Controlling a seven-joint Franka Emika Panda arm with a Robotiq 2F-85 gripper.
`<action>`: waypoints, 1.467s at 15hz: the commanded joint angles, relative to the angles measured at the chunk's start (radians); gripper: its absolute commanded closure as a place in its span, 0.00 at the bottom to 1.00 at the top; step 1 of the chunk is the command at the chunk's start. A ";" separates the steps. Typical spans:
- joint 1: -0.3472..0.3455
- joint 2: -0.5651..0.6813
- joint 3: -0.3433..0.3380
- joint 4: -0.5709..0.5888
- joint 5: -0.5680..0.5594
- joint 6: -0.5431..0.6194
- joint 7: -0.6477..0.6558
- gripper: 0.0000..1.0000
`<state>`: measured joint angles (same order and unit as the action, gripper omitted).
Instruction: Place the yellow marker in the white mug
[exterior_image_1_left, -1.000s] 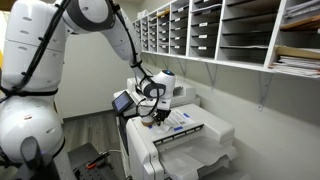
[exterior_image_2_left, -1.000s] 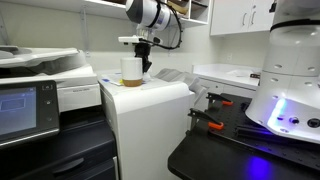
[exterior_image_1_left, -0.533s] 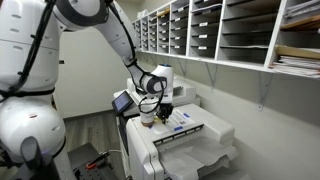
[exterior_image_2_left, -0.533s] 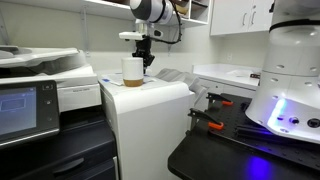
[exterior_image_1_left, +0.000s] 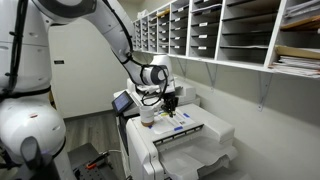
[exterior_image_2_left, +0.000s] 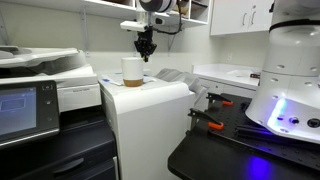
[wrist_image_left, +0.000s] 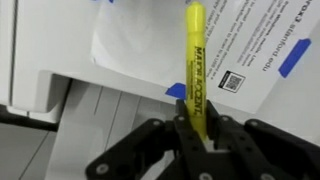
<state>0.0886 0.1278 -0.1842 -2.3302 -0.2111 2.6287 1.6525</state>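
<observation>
In the wrist view my gripper (wrist_image_left: 193, 125) is shut on the yellow marker (wrist_image_left: 195, 60), which points away from the jaws over a white paper sheet (wrist_image_left: 135, 50) on the printer top. In both exterior views the white mug (exterior_image_1_left: 147, 117) (exterior_image_2_left: 132, 71) stands upright on the printer's top. My gripper (exterior_image_1_left: 170, 103) (exterior_image_2_left: 146, 52) hangs above the printer, just beside the mug and higher than its rim. The marker is too small to make out in the exterior views. The mug is out of the wrist view.
The grey-white printer (exterior_image_1_left: 190, 140) (exterior_image_2_left: 150, 120) carries paper sheets fixed with blue tape (wrist_image_left: 300, 60). Its touch panel (exterior_image_1_left: 122, 101) sits at one end. Wall shelves of paper slots (exterior_image_1_left: 220, 30) hang behind. The printer's body and the robot base (exterior_image_2_left: 290, 80) flank the scene.
My gripper has risen from the printer top beside the mug and shifted a little sideways, with the marker in it. The mug has not moved.
</observation>
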 joint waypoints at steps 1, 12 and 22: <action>0.006 -0.087 0.016 0.000 -0.221 -0.145 0.107 0.95; 0.032 -0.125 0.303 0.209 -0.398 -0.883 0.546 0.95; 0.095 0.077 0.322 0.311 -0.416 -0.837 0.590 0.69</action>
<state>0.1607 0.1628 0.1512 -2.0528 -0.5978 1.7716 2.2402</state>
